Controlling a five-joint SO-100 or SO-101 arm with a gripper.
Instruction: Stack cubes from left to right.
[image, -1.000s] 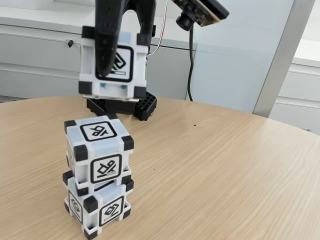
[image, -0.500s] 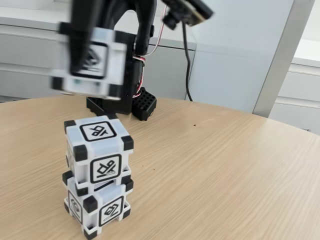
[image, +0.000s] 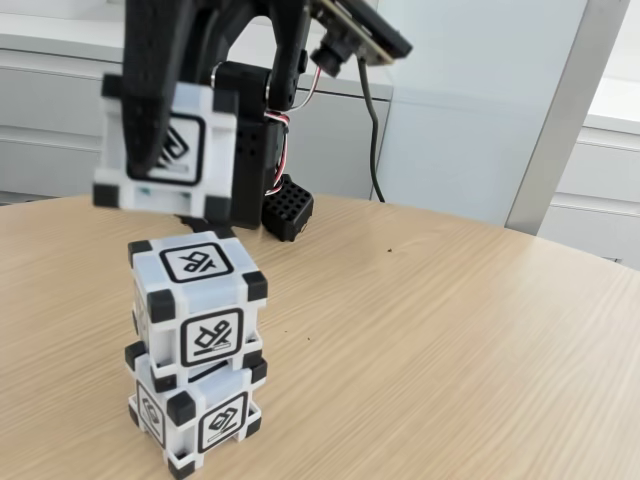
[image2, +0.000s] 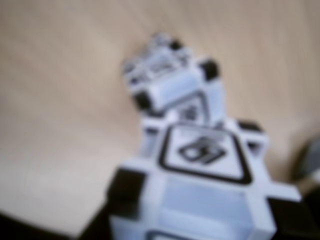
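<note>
- Fixed view: two cubes stacked on the wooden tabletop (image: 430, 330), near the front left of frame. Lower cube (image: 195, 405) sits on the tabletop; upper cube (image: 197, 297) rests on top of it, turned slightly relative to the one below.
- Third cube (image: 165, 150) is in the air, held by the black fingers (image: 150, 100); one finger crosses down over the cube's front face and partly covers its glyph. The fingers are clamped on this cube.
- Held cube is slightly tilted and somewhat motion-blurred. It hangs above the stack, offset a little to the left in the fixed view; a clear gap separates its underside from the upper cube's top face. No contact.
- Black arm body (image: 245, 140) stands behind the stack, with red and white wires visible beside it. A small camera module (image: 350, 40) projects from the arm toward upper right, and a dark cable hangs below it.
- Small black perforated block (image: 288, 208) lies on the tabletop behind the stack, next to the arm base.
- Background: pale grey cabinets and a light wall panel.
- Wrist view: heavily blurred. The held cube (image2: 200, 190) occupies the lower centre and right, glyph face toward the lens. Beyond it, the stack (image2: 172, 82) appears higher in frame against the tabletop (image2: 60, 100).
- Glyph details not legible in the wrist view.
</note>
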